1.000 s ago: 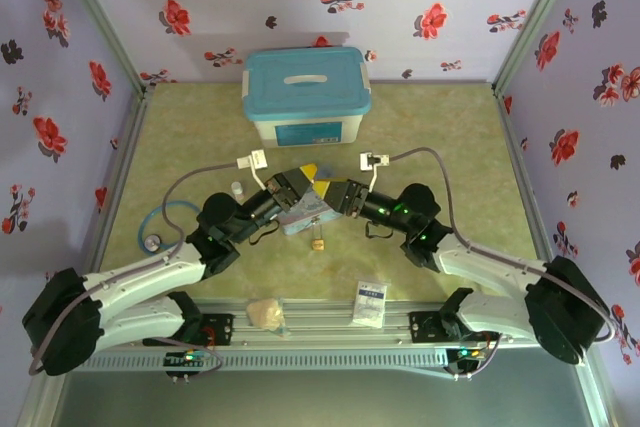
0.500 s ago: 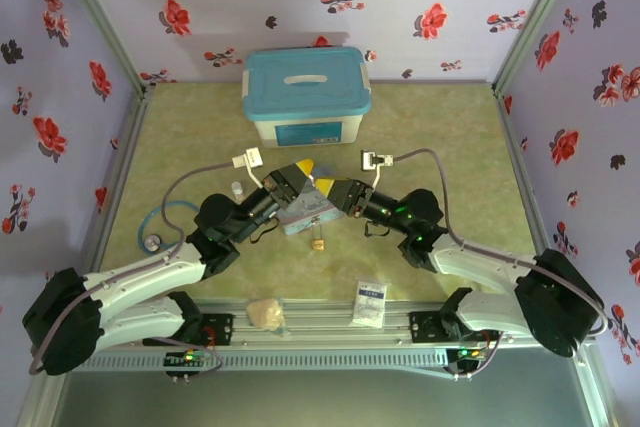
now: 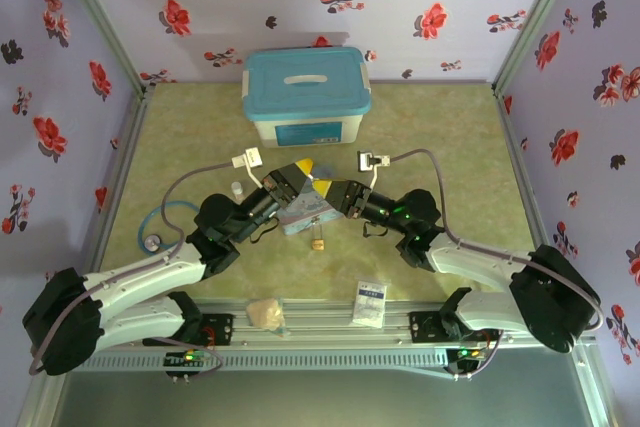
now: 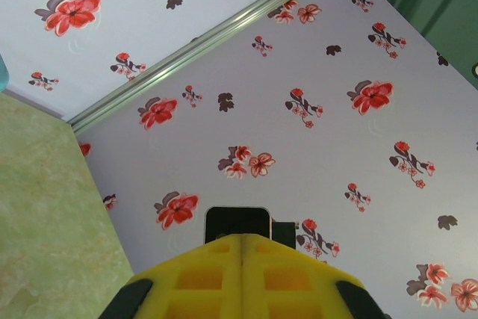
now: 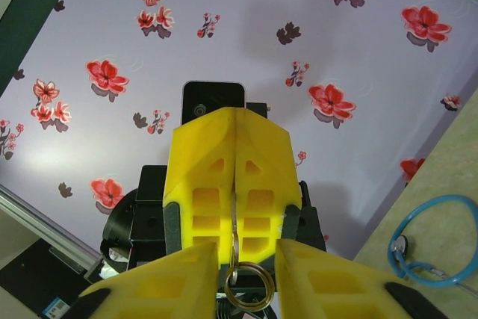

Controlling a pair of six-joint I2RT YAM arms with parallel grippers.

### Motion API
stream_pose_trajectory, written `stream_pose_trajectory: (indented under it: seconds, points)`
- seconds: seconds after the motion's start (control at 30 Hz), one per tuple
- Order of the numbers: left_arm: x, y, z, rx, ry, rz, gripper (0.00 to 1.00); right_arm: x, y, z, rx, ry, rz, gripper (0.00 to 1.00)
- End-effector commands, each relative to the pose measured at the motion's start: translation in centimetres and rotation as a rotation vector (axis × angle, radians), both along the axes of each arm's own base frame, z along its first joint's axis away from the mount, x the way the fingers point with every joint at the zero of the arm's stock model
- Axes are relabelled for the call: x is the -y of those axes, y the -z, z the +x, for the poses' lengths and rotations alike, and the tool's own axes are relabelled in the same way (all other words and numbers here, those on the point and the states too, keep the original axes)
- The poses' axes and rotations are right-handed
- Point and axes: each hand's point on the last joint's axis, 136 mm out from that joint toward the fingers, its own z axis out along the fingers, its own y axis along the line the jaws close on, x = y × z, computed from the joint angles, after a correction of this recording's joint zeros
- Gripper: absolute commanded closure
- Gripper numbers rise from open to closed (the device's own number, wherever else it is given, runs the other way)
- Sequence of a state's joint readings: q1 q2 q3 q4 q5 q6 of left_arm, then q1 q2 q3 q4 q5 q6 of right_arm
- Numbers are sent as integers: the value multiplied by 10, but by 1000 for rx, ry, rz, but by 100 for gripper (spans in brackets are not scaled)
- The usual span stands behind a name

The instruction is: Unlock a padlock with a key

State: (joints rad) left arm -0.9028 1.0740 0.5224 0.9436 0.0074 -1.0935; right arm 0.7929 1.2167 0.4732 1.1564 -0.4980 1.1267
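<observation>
We are looking down on the green table (image 3: 450, 147), where a blue-lidded box (image 3: 305, 87) is sitting at the far side. The two arms are meeting nose to nose at the middle. The left gripper (image 4: 241, 240) is pressing its yellow fingers (image 4: 202, 274) flat together, tilted up toward the flowered wall. The right gripper (image 5: 248, 258) is facing it with its fingers narrowly apart.

The padlock (image 3: 318, 243) is lying on the table just nearward of the meeting fingertips, between the two forearms. Neither arm is clearly closer to it. Its dark shackle is seemingly pointing toward the far wall, though it is too small for us to be sure.

The top view is giving us the padlock but not the key. The right wrist view is giving us the reverse: a thin metal strip, which we are taking for the key (image 5: 235, 248), is running out of the left fingers' seam. Its long axis is lying along the line between the two grippers. Its ring (image 5: 243, 287) is hanging in the right gripper's gap, apparently untouched.

We are judging that the coming move depends on the right gripper closing on the key's ring and the left one letting go.
</observation>
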Motion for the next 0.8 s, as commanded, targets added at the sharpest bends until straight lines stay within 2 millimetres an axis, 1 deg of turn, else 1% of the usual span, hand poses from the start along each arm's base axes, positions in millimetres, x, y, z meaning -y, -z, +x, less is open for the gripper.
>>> stream_pose_trajectory:
  seconds: [0.0, 0.1, 0.23, 0.4, 0.47, 0.5, 0.53, 0.57, 0.6, 0.63, 0.67, 0.7, 0.77]
  points:
    - [-6, -11, 2, 36, -25, -35, 100, 2, -14, -7, 56, -12, 39, 78]
    - [-6, -9, 2, 28, -24, -34, 100, 4, -15, -7, 63, 2, 37, 85]
    - [-3, -2, 2, 4, -14, -29, 100, 7, -12, -5, 62, 27, 29, 87]
    - [-6, 5, 3, -15, -21, -53, 100, 8, -8, -4, 60, 36, 20, 100]
    - [-7, 8, 4, -24, -29, -48, 100, 9, -6, -4, 60, 46, 13, 100]
    - [-8, 9, 5, -29, -36, -46, 97, 9, -6, -4, 61, 49, 9, 100]
    - [-9, 10, 5, -28, -45, -43, 84, 10, -4, -3, 56, 58, -3, 100]
    - [-11, 11, 6, -26, -56, -33, 60, 11, 0, -1, 47, 76, -20, 100]
    - [-12, 14, 7, -35, -69, -13, 43, 12, 5, 1, 39, 89, -44, 100]
    - [-15, 15, 8, -42, -86, 10, 16, 13, 10, 2, 30, 104, -71, 100]
    - [-17, 18, 9, -49, -106, 44, 1, 14, 18, 5, 12, 122, -107, 100]
    - [-21, 20, 10, -55, -128, 76, 0, 17, 24, 6, 3, 140, -130, 100]
    - [-33, 29, 13, -91, -194, 160, 0, 22, 35, 8, -20, 172, -169, 100]
